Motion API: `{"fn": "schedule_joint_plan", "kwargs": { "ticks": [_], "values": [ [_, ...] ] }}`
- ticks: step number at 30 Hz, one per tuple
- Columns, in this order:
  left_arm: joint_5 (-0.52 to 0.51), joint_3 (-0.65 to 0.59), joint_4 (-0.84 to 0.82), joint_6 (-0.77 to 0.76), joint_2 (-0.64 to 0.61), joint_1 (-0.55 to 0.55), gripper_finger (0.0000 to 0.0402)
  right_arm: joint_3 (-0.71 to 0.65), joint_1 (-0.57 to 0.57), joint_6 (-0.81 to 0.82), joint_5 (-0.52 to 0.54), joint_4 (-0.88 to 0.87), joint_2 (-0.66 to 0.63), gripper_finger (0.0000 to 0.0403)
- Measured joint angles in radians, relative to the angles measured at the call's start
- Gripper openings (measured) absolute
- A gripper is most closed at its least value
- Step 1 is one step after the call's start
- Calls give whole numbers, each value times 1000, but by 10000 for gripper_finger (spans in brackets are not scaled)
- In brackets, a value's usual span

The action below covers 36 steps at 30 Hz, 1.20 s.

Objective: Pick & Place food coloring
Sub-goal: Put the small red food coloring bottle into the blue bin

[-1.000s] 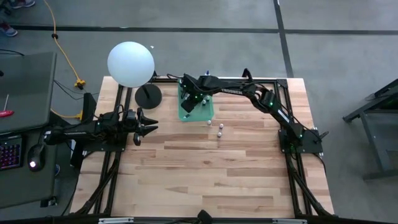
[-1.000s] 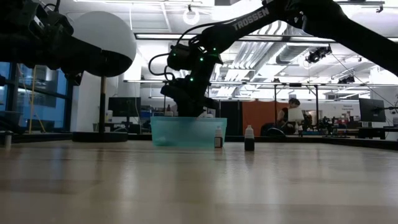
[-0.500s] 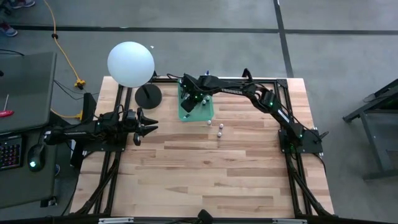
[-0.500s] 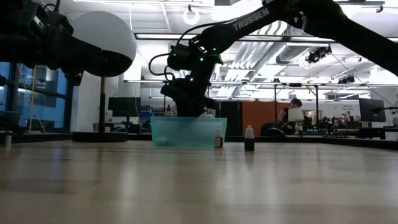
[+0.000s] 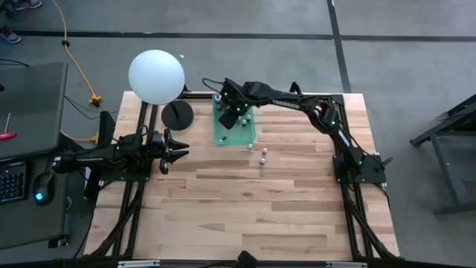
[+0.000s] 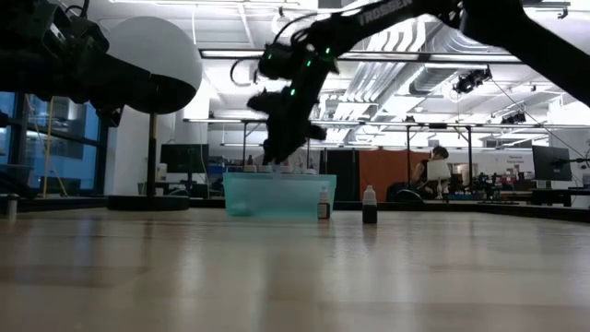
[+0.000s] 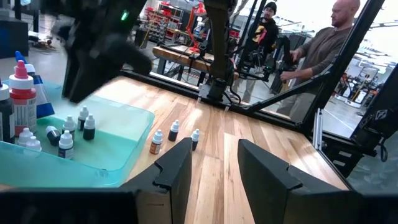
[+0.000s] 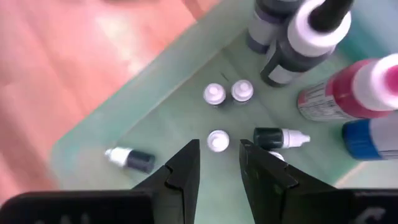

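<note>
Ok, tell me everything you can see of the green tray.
The green tray is a shallow, translucent, plastic-looking rectangle with low walls, flat on the wooden table near its far edge. Small white-capped bottles stand in it, two lie tipped over, and larger bottles crowd one end. The right gripper hovers above it, not touching.

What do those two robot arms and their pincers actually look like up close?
Both are dark, near-black jointed arms. The right arm carries white TROSSEN lettering and small green indicator lights near its wrist. Each ends in a two-finger gripper: the left gripper and the right gripper have flat, angular black fingers. Dark frame struts run beneath the left arm.
</note>
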Motion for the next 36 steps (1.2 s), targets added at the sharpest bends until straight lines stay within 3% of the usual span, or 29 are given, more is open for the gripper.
{"fn": "schedule_joint_plan", "kwargs": {
  "ticks": [8, 17, 28, 36],
  "values": [
    [0, 0, 0, 0, 0, 0, 129, 1, 19, -190, -43, -259, -111, 104],
    [0, 0, 0, 0, 0, 0, 129, 1, 70, -122, -38, -641, -150, 114],
    [0, 0, 0, 0, 0, 0, 129, -127, 154, 16, -5, -582, -152, 120],
    [0, 0, 0, 0, 0, 0, 129, -309, 177, 39, 24, -509, -171, 168]
  ]
}}
